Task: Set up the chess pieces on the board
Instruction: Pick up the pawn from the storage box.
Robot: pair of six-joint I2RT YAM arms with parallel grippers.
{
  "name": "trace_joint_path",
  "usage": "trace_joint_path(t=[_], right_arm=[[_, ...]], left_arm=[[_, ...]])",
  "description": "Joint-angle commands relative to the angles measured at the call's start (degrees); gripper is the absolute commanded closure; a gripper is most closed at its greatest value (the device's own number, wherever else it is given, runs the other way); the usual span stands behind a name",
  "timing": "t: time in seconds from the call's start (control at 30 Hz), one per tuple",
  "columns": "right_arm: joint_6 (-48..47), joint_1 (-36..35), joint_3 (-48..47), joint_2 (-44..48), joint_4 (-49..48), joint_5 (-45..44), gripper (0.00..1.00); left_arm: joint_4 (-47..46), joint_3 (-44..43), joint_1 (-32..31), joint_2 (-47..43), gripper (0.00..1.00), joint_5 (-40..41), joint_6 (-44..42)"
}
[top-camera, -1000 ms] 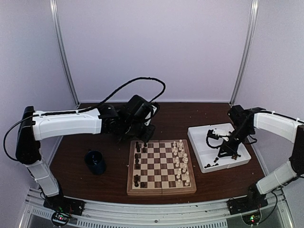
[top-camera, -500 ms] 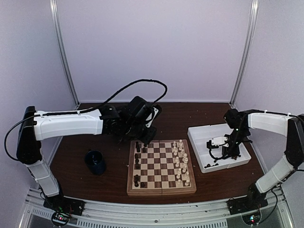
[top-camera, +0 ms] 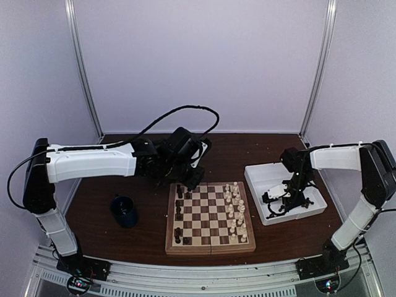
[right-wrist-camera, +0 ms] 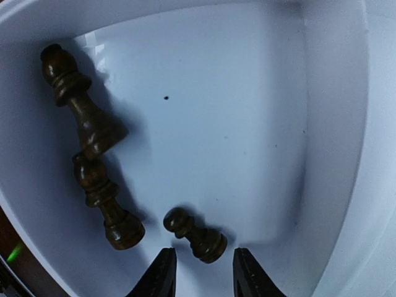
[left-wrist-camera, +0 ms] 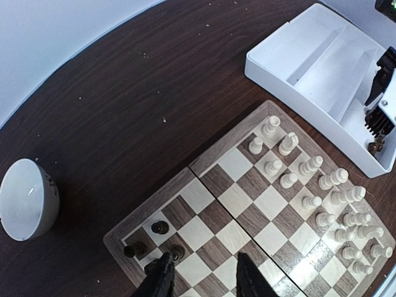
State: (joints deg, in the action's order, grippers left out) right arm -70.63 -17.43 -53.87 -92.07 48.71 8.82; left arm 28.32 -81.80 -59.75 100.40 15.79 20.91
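Inside the white tray [right-wrist-camera: 334,124], the right pincer [right-wrist-camera: 201,263] hangs released, jaws apart just beside a toppled dark pawn [right-wrist-camera: 195,235] (two larger dark pieces [right-wrist-camera: 86,124] lie nearby). Over the far-left corner of the board [top-camera: 210,249], the left pincer [left-wrist-camera: 201,275] gapes empty near four standing dark pieces [left-wrist-camera: 159,227]; cream pieces [left-wrist-camera: 322,198] stand along its right side.

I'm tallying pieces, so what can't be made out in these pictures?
Top view: which kinds the dark brown wooden chessmen on the checkered wooden board are; too small.
Left wrist view: part of the board, cut off by the bottom edge.
Right wrist view: rest of the white rectangular tray, outside the frame.
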Motion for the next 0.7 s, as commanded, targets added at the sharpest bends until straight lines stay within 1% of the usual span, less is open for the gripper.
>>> trace_joint_path(t=[0.0, 0.17, 0.33, 0.43, 0.57, 0.67], right_arm=[[-1.5, -1.4, -0.8, -2.2, -1.4, -1.3, 0.65], [-1.4, -2.4, -1.4, -3.9, -1.3, -1.3, 0.67], [-1.5, -2.4, -1.5, -4.4, -0.1, -1.1, 0.78], [-0.8, -2.4, -1.2, -3.5, 0.4, -0.9, 0.83], [1.2, -1.8, -1.5, -1.5, 0.8, 0.8, 0.88], [3.8, 0.2, -3.5, -0.9, 2.8, 4.2, 0.89]], left_arm=[[-1.2, -0.4, -0.2, 0.8, 0.65, 0.1, 0.3], [-1.2, -0.1, -0.3, 1.0, 0.65, 0.3, 0.5], [-1.2, -0.4, -0.2, 1.4, 0.65, 0.1, 0.7], [-1.2, -0.9, -0.3, 1.8, 0.65, -0.3, 0.8], [-1.5, -1.6, -0.3, 2.6, 0.65, -1.2, 0.8], [-2.2, -1.8, -0.3, 2.8, 0.65, -2.1, 0.8]])
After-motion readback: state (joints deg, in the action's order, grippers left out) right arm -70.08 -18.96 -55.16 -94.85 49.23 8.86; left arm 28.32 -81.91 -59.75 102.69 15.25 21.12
